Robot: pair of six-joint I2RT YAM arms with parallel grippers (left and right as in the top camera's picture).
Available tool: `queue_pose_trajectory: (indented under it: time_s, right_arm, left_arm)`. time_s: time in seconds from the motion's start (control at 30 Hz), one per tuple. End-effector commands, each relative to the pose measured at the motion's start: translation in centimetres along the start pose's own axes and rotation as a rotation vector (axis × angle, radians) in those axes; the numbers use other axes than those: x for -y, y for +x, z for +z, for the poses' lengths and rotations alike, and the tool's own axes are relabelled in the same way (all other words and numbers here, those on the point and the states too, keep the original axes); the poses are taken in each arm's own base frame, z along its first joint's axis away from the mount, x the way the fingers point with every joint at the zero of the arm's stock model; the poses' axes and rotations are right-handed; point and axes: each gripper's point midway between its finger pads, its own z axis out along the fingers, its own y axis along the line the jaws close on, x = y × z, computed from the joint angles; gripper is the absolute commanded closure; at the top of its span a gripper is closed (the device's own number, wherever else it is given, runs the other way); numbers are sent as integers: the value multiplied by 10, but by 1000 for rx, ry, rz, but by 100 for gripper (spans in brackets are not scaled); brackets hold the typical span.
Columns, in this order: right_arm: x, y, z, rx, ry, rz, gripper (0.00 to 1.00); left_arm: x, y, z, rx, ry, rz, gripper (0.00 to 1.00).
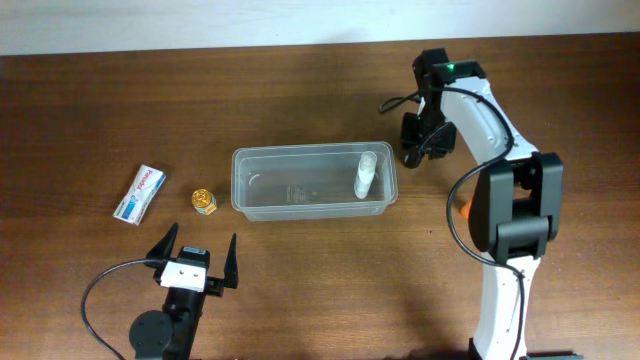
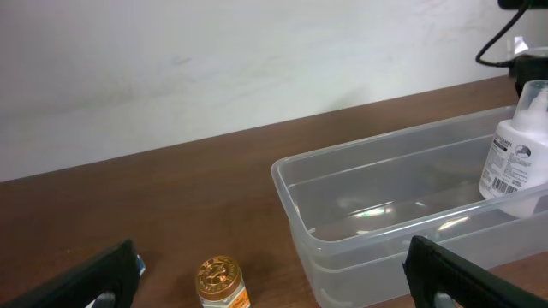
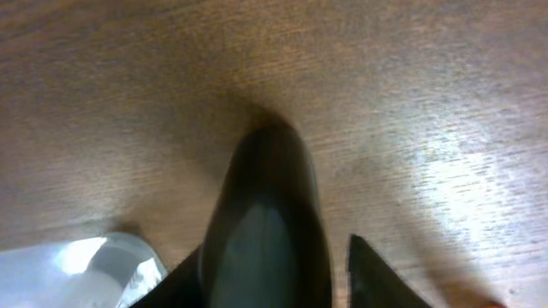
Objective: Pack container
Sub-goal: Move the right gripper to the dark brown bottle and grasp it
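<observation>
Two grippers work the table (image 1: 100,100): the right gripper (image 1: 420,140), low beside the right end of the container (image 1: 300,152), has a dark rounded shape (image 3: 265,222) close under its wrist camera, though whether the jaws grip it cannot be told. Any lift should clear the rim before crossing to the white bottle (image 1: 365,175) inside. The left gripper (image 1: 195,262), jaws wide apart, waits near the gold-capped bottle (image 1: 205,200) and small white box.

- Overhead: even, fairly bright light, sharp; soft shadows on the worktop (image 1: 300,100).
- Right wrist: blurred, jaws dark and unfocused; pale glare on the wood right of them.
- Left wrist: small glint inside the container (image 2: 295,210) ahead of the jaws.
</observation>
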Motion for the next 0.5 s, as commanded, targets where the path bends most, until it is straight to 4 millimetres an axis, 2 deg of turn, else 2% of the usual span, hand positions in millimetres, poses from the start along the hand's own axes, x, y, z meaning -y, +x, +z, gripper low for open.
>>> queue_pose_trajectory:
  time_s: [0.0,0.33,0.47]
  right_arm:
    - [0,-5,1,12,5,5,64]
    - [0,-4,0,6,7,-30,76]
    - [1,-1,-7,-7,12,-61,78]
  left_arm:
    - [-2,1,0,-1,-11,15,1]
    - [-2,1,0,-1,-11,15,1]
    - [-2,1,0,-1,-11,15,1]
